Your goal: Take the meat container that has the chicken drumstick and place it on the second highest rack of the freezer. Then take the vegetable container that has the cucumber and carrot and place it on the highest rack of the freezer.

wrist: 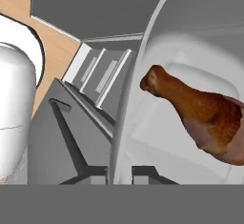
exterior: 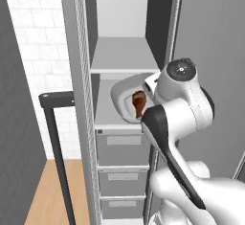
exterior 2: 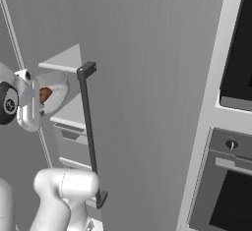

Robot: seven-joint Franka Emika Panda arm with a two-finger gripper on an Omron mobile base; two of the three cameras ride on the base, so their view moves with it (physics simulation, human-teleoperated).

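- Meat container (wrist: 157,137) sits closest to the hand, tipped on its side, its rim pinched between the fingers (wrist: 93,173), which are almost pressed together.
- The drumstick (wrist: 195,116) lies inside it, against the wall that is now low.
- Just behind the container is the second rack (exterior: 107,116) of the freezer; it hangs at that rack's front edge.
- Above and further back is the top rack (exterior: 123,56).
- My advice: first level the container, then push it deep over the rack before letting go, or the drumstick may slide out.
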